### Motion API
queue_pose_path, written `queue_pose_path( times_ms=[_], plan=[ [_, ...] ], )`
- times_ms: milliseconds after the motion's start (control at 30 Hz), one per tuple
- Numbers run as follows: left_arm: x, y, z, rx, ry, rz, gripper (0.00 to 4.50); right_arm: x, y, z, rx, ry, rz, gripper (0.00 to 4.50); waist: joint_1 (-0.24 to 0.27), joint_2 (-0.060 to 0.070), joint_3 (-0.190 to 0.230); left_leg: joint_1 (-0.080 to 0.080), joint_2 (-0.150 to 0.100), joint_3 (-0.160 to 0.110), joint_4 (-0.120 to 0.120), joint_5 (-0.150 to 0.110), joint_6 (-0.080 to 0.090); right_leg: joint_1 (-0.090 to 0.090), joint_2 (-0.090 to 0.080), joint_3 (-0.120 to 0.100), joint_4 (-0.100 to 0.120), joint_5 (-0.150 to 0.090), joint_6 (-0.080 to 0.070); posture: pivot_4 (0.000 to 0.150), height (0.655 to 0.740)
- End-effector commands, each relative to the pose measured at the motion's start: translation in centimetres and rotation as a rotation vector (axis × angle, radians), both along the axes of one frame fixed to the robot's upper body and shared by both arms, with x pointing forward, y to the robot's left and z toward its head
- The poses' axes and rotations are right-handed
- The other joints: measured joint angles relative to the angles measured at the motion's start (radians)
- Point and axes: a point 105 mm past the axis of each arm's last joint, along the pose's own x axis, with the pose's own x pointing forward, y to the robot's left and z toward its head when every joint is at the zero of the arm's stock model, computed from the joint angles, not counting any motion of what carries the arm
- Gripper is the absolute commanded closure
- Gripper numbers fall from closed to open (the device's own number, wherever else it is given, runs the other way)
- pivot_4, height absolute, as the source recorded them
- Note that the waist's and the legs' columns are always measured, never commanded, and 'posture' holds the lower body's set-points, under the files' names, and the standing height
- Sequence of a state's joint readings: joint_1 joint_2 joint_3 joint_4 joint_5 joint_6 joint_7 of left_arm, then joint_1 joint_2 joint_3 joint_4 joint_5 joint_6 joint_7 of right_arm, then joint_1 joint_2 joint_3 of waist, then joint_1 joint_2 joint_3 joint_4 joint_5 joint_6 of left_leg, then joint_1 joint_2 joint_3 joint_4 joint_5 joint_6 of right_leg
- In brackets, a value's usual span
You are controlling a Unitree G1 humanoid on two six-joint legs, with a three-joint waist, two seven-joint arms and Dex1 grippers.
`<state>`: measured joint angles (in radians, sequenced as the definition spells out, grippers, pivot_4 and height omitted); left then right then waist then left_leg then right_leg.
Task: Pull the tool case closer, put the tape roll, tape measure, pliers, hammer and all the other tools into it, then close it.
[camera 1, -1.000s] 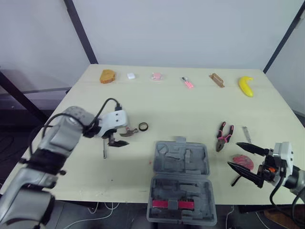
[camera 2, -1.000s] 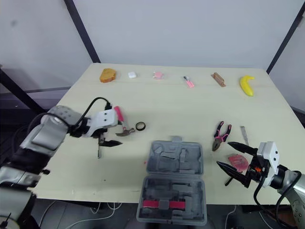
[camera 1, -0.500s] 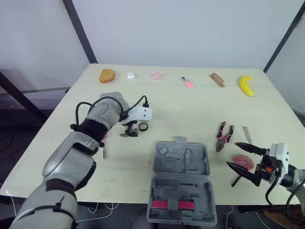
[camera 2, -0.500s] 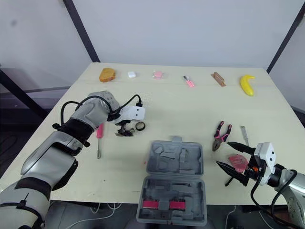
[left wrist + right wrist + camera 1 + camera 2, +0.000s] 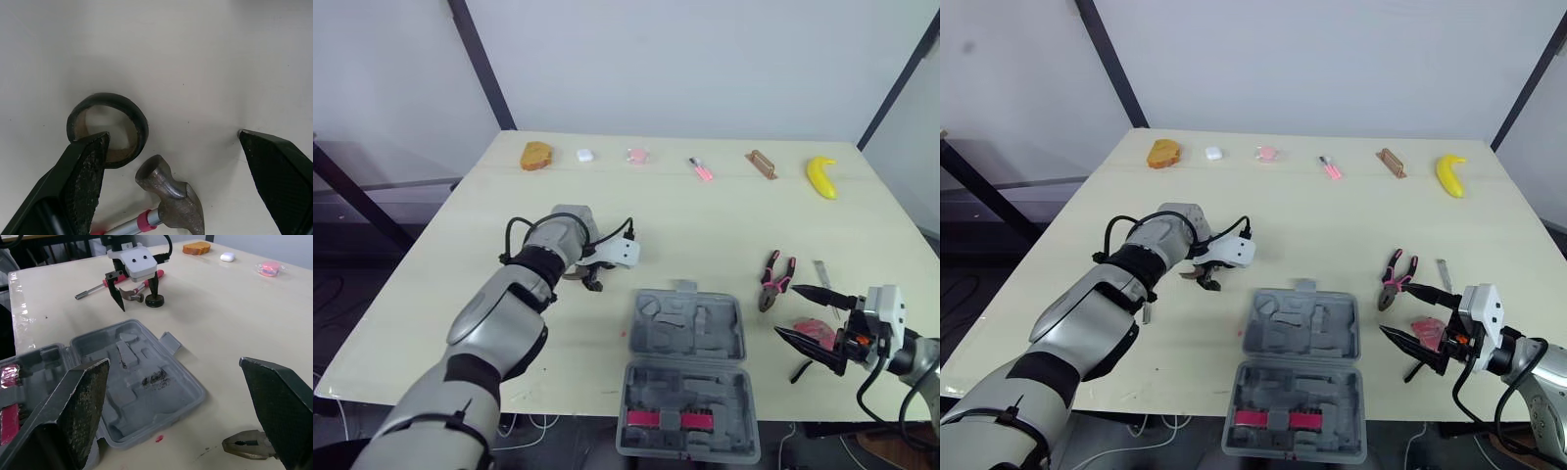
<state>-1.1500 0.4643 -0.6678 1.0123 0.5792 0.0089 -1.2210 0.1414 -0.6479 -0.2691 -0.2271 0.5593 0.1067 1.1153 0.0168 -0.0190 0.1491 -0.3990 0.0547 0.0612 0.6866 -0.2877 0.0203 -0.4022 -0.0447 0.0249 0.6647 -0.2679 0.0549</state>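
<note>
A pale wooden desk [image 5: 705, 215] stands before a white wall crossed by dark slanting poles. The grey case [image 5: 685, 377] lies open at the desk's near edge, lid toward the robot. Left of the case, the left fingers [image 5: 83, 186] are spread apart, tips down by the black roll [image 5: 107, 99] and the hammer [image 5: 171, 203], whose head lies just beside the roll. Right of the case, the right fingers [image 5: 78, 406] hang apart, empty, near the pliers [image 5: 773, 277] and a pink tape measure [image 5: 815, 331]. Far beyond the case, a banana [image 5: 819, 176] and small oddments line the desk's back edge.
</note>
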Motion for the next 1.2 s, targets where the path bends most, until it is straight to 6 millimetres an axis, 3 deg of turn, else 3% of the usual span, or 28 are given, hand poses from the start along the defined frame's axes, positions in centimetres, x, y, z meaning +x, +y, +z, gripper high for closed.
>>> queue_pose_path(
  times_ms=[33,200,267,300,533,733,833,1000,1200],
  plan=[
    [0.0,-0.2,-0.6,0.023,-0.003,-0.024,0.84,-0.9,1.0,1.7,0.014,-0.064,0.088,0.00,0.000,0.002,-0.001,0.000,0.000,0.000,0.000,0.000,0.000,0.000,0.000,0.000,0.000,0.000,0.000,0.150,0.7400],
    [0.3,-0.3,-0.6,0.023,-0.016,-0.027,3.06,-1.2,1.2,1.9,0.011,-0.078,0.130,0.00,0.002,0.002,-0.001,0.002,-0.001,-0.003,0.000,0.000,0.000,0.003,0.000,-0.001,0.001,0.000,0.000,0.150,0.7400],
    [0.4,-0.4,-0.4,0.022,-0.023,-0.027,4.14,-1.1,1.0,1.9,0.004,-0.076,0.124,0.00,0.000,0.002,-0.001,0.002,-0.001,-0.004,0.001,0.000,0.000,0.004,0.001,-0.001,0.001,0.000,0.000,0.150,0.7400],
    [0.5,-0.5,-0.2,0.018,-0.029,-0.029,4.43,-1.0,0.9,1.8,0.001,-0.076,0.121,0.00,-0.001,0.002,-0.001,0.002,-0.001,-0.004,0.001,0.000,0.000,0.004,0.001,-0.001,0.001,0.000,0.000,0.150,0.7400],
    [0.0,-3.0,3.7,-0.155,-0.002,-0.063,4.43,-0.9,0.8,1.2,-0.036,-0.064,0.113,0.00,-0.002,0.001,0.000,-0.001,-0.001,-0.006,0.001,0.000,0.000,0.003,0.002,-0.001,-0.001,0.000,0.000,0.150,0.7400],
    [-2.8,-4.2,6.7,-0.338,0.107,-0.035,4.43,-0.9,0.7,1.2,-0.040,-0.070,0.101,0.00,-0.008,0.001,0.001,0.000,-0.001,-0.006,0.001,0.000,0.000,0.003,0.002,-0.001,-0.001,0.000,0.000,0.150,0.7400],
    [-4.9,-6.4,7.9,-0.530,0.216,-0.057,4.43,-0.8,0.8,1.1,-0.041,-0.070,0.102,0.00,-0.006,0.001,0.001,0.000,-0.001,-0.006,0.001,0.000,0.000,0.003,0.002,-0.001,-0.001,0.000,0.000,0.150,0.7400],
    [-7.1,-5.8,5.9,-0.517,0.310,-0.032,4.43,-0.5,0.3,1.3,-0.049,-0.072,0.100,0.00,-0.006,0.002,0.000,0.000,0.000,-0.010,0.001,0.000,0.000,0.004,0.002,-0.001,0.000,0.000,0.000,0.150,0.7400],
    [-8.6,-6.4,5.1,-0.541,0.370,-0.012,4.43,-0.6,-0.5,1.2,-0.068,-0.055,0.089,0.00,0.000,0.002,0.001,-0.001,-0.001,-0.011,0.002,0.000,0.000,0.004,0.002,-0.001,0.000,0.000,0.000,0.150,0.7400]
  ],
)
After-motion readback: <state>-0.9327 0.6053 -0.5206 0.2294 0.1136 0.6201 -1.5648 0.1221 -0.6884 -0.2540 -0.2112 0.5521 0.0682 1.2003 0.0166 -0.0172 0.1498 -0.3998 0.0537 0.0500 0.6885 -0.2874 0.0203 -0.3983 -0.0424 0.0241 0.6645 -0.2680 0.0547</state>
